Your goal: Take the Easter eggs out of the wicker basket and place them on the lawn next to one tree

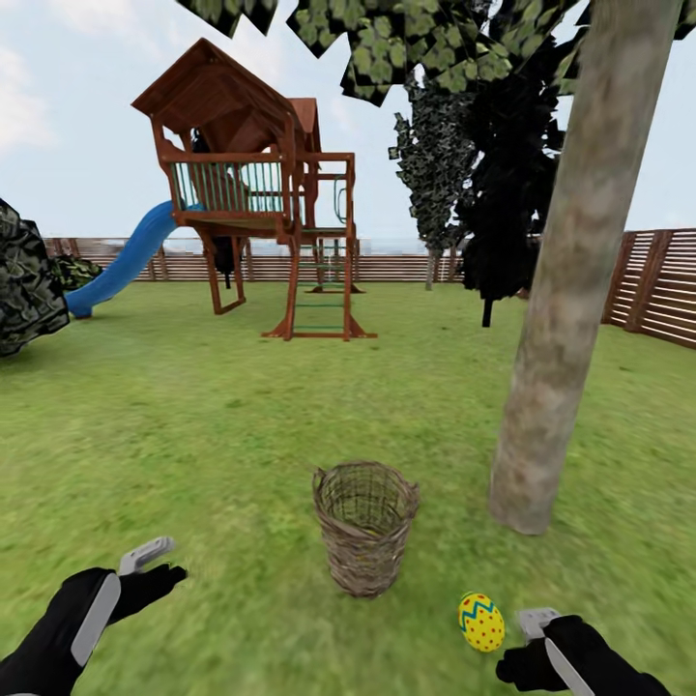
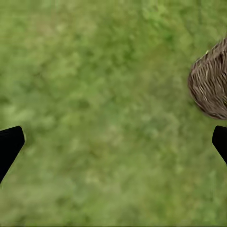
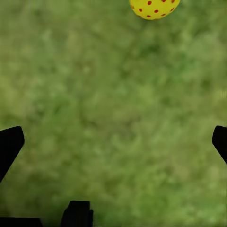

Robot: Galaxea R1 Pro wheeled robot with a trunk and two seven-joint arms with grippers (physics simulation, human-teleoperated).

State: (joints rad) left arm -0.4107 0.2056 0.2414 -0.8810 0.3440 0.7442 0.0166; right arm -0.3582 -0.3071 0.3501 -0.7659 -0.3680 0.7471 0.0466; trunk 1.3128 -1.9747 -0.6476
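The wicker basket (image 1: 365,530) stands upright on the lawn (image 1: 213,435) in front of me; its near wall hides its bottom. One yellow Easter egg (image 1: 481,622) with blue-green zigzags and red dots lies on the grass to the basket's right, about a basket's width from it. The tree (image 1: 561,319) rises just beyond the egg, its pale trunk leaning right. My right gripper (image 1: 527,643) is open, close beside the egg on its right; its wrist view shows the egg (image 3: 153,8) ahead of the spread fingers. My left gripper (image 1: 159,568) is open over bare grass, left of the basket (image 2: 210,85).
A wooden playhouse (image 1: 261,184) with a blue slide (image 1: 121,266) stands far back on the lawn. A dark bush (image 1: 24,280) sits at the left, a black-leaved tree (image 1: 503,193) at the back right. Brown slatted fence (image 1: 662,285) closes the yard.
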